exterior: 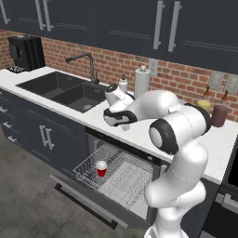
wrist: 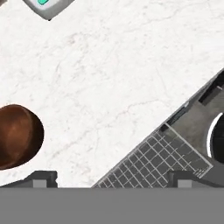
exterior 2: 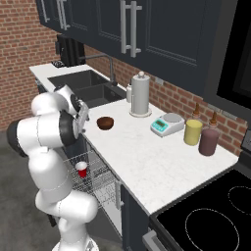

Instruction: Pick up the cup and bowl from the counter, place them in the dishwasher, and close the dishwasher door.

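Bowl-fetching was the step in hand, judged from how things lay. In the left base view the cup (exterior: 101, 168) stood upright in the white rack of the dishwasher (exterior: 122, 179) at lower centre, the dishwasher door (exterior: 88, 201) hung open low in the frame, and the gripper (exterior: 116, 122) hovered above the counter (exterior: 139, 132) edge, its fingers hard to read there. In the right base view the bowl (exterior 2: 105, 122) sat on the counter left of centre, just beside the gripper (exterior 2: 82, 123) and apart from it. In the hand view the bowl (wrist: 18, 135) lay at the left edge, off the gripper's line, with the jaws spread wide and empty. A descent from there would likely have clipped the rim and skidded the bowl toward the counter edge above the open rack; the smooth rounded wall could also have slipped out of a pinch.
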